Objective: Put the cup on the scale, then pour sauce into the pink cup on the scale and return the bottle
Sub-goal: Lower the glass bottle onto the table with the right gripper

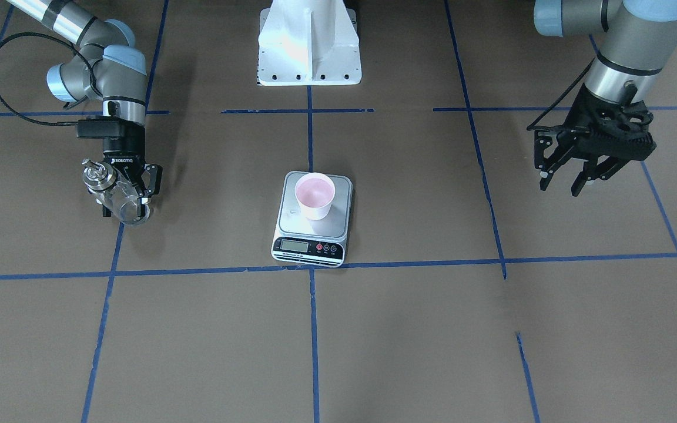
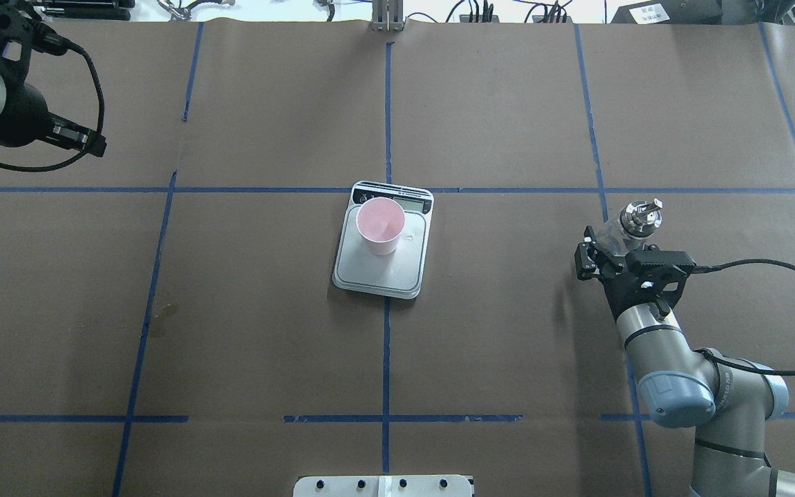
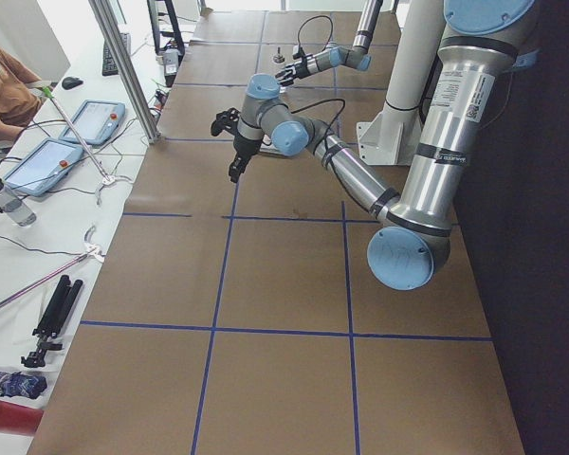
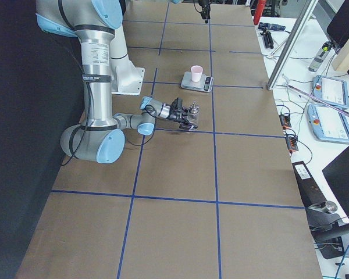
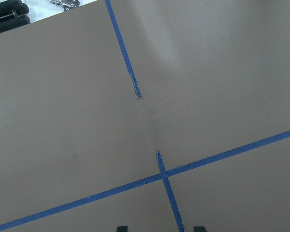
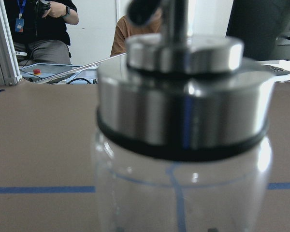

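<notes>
Brown worktop (image 2: 508, 345) with blue tape lines. At its centre lies the scale (image 2: 404, 269), display toward the far edge, and the pink cup (image 2: 379, 226) stands upright on it. That step looks done. My left gripper (image 1: 567, 176) hangs released, well off to the left. Toward the right edge, my right gripper (image 1: 127, 194) clasps the bottle (image 6: 183, 145), long axis vertical, spout up. I cannot tell whether sauce is poured. The next move is to open my right gripper and let go of the bottle.
</notes>
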{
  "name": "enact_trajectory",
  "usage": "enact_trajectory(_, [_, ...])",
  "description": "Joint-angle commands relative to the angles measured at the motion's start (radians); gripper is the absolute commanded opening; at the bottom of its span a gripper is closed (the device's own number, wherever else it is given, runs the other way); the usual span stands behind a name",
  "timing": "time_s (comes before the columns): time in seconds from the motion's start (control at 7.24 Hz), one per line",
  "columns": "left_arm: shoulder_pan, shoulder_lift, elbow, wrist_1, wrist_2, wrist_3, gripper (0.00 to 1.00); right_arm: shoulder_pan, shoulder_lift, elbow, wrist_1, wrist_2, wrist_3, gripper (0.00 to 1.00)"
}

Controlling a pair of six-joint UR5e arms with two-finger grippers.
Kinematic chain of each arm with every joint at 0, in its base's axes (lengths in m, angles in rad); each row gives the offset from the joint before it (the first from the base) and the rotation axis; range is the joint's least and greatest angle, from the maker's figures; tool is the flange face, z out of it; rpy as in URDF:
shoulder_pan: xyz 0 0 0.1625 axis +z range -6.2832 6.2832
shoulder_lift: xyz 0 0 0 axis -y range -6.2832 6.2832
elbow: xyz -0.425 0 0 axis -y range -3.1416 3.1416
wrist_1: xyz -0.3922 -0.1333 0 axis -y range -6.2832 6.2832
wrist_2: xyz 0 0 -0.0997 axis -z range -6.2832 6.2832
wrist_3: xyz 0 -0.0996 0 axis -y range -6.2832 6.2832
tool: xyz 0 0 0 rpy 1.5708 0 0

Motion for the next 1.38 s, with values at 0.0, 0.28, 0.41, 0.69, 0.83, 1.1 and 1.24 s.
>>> enact_trajectory(0.0, [0.0,0.0,0.0,0.0,0.001,0.0,0.55,-0.001,-0.003,-0.009,0.0,-0.001,0.002,1.0])
enact_trajectory(0.28, [0.001,0.002,0.001,0.0,0.0,0.0,0.55,-0.003,-0.003,-0.022,0.002,-0.002,0.002,1.0])
enact_trajectory(0.41, [0.001,0.002,0.0,0.0,0.0,0.0,0.55,-0.003,-0.003,-0.021,0.002,-0.002,0.0,1.0])
enact_trajectory(0.69, [0.001,0.002,0.003,0.002,0.002,0.0,0.55,-0.005,-0.004,-0.013,0.003,-0.012,0.002,1.0])
enact_trajectory(0.83, [0.002,0.002,0.009,0.0,0.0,0.0,0.55,-0.012,-0.003,-0.013,0.003,-0.012,0.002,1.0])
enact_trajectory(1.1, [0.002,0.002,0.007,0.0,0.0,0.0,0.56,-0.043,-0.006,-0.013,0.005,-0.041,0.002,1.0])
enact_trajectory(1.24, [0.002,0.002,0.007,0.002,0.0,0.0,0.56,-0.063,-0.036,-0.01,0.006,-0.043,0.002,1.0])
